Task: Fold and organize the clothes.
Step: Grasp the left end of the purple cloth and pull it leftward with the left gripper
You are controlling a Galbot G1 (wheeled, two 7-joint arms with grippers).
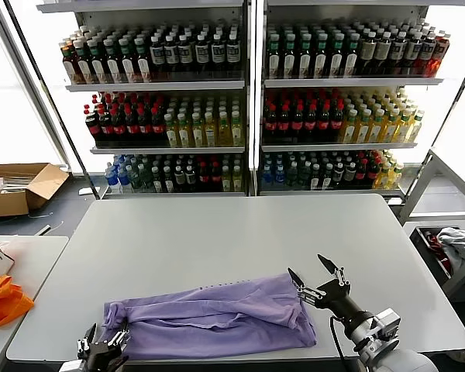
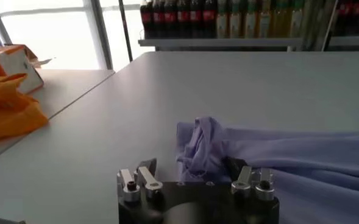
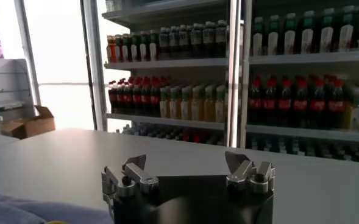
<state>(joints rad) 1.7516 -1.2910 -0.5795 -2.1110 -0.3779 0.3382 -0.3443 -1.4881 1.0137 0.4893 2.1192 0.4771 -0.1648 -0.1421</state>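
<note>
Nearest the head camera, both grippers sit at the table's near edge, one at each end of the clothes. Largest of what is in reach is the grey table [image 1: 217, 240], stretching away ahead of both grippers toward the drink shelves [image 1: 252, 101] well beyond them. On it lies the clothes [image 1: 213, 318], a lavender T-shirt folded into a long band along the near edge, between the two grippers.

At the band's bunched left end, the left gripper [image 1: 102, 346] is low at the table edge, fingers spread, with nothing pinched. In the left wrist view the crumpled end of the clothes [image 2: 200, 149] rises just ahead of the left gripper [image 2: 194, 176]; one finger [image 2: 246, 176] stands right against the fabric, though whether they touch cannot be told, and the other clear of it.

Over the other end of the band, the right gripper [image 1: 316, 273] hovers tilted above the table, just beside the shirt's right edge, fingers spread wide and empty. In its own wrist view the right gripper [image 3: 188, 167] has only bare tabletop ahead of its tips, and a sliver of lavender cloth [image 3: 21, 210] shows beside its base.

Off to the left gripper's outer side, on a separate table [image 1: 23, 271], lies an orange fabric item [image 1: 1, 298].
</note>
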